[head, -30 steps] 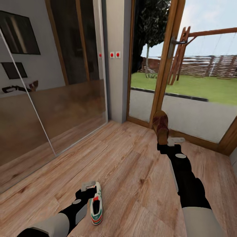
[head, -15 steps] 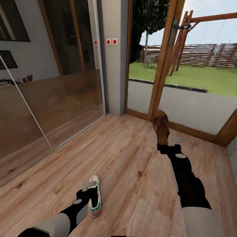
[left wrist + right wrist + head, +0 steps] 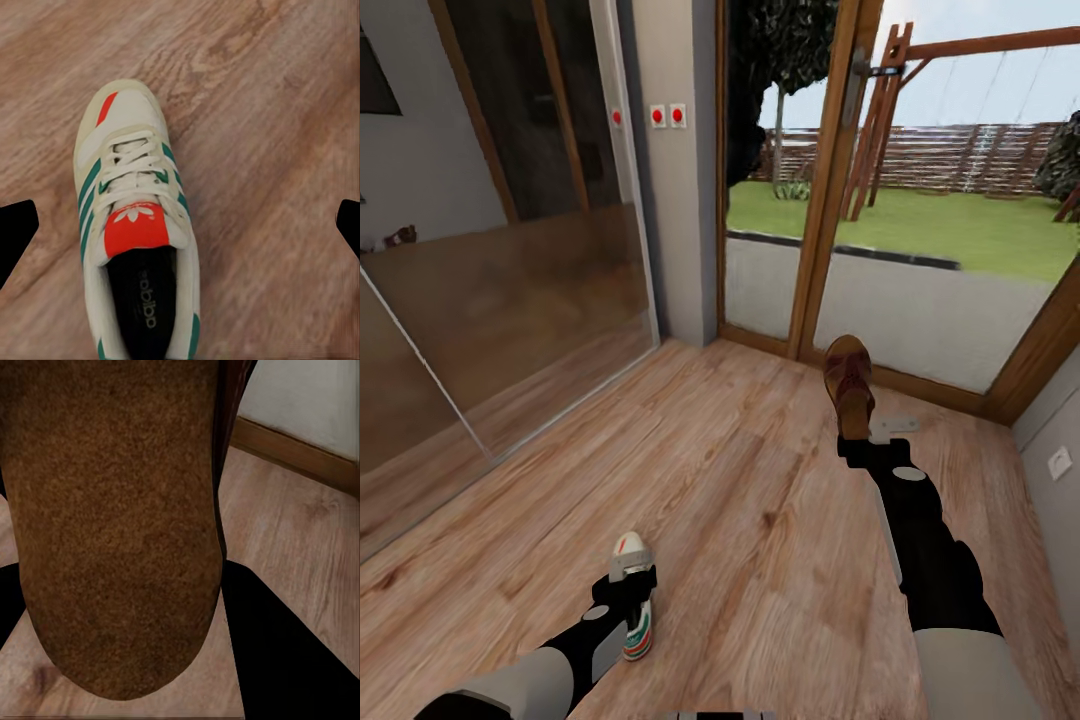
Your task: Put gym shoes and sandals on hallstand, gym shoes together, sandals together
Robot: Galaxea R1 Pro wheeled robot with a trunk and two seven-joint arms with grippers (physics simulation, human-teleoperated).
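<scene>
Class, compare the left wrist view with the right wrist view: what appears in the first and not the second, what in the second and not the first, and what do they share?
Left wrist view alone: a gym shoe seen from above, white laces, green stripes, orange tongue patch, with the left gripper fingers spread wide to either side. Right wrist view alone: the brown sole of a sandal clamped by the right gripper, and a wooden door frame. Shared: the wood-plank corridor floor.
</scene>
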